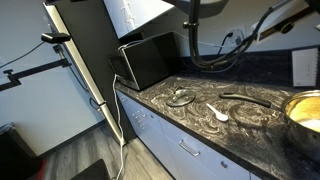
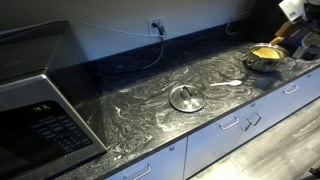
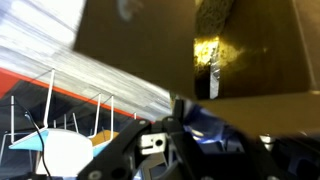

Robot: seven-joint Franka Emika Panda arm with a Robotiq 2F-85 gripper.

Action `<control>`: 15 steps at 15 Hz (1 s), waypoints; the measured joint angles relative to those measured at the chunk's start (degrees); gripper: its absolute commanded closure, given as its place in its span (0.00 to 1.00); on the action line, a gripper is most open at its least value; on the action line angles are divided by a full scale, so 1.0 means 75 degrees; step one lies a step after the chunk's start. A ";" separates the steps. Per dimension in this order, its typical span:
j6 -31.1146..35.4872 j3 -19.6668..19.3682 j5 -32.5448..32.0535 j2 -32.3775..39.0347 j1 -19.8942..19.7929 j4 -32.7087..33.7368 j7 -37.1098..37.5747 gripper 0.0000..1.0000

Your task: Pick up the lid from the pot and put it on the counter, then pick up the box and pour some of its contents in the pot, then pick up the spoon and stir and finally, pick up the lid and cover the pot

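Note:
The cardboard box point(image 3: 250, 50) fills the top of the wrist view, and my gripper point(image 3: 212, 112) is shut on its lower edge, dark fingers point(image 3: 150, 140) rising from below. In an exterior view the steel pot point(image 2: 263, 63) stands at the counter's far right with a yellow patch point(image 2: 266, 51) at its mouth, the dark arm point(image 2: 303, 40) right beside it. Only part of the pot shows at the frame edge in an exterior view. The glass lid point(image 1: 181, 97) point(image 2: 186, 98) lies flat mid-counter. The white spoon point(image 1: 220, 113) point(image 2: 232, 82) lies between lid and pot on the marbled counter point(image 2: 130, 100).
A black microwave point(image 1: 150, 60) point(image 2: 35, 110) stands at one end of the counter. Cables point(image 1: 215, 55) hang behind it, and a cord runs from a wall outlet point(image 2: 155, 25). White drawers point(image 2: 230, 130) sit under the worktop.

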 measured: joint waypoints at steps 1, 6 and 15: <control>0.0046 -0.0027 0.0205 -0.0043 -0.0015 0.0005 -0.0069 0.92; 0.0145 -0.0128 0.1287 -0.0327 -0.0078 0.0023 -0.0617 0.92; 0.0875 -0.0094 0.3588 -0.0723 -0.0132 -0.0045 -0.1838 0.92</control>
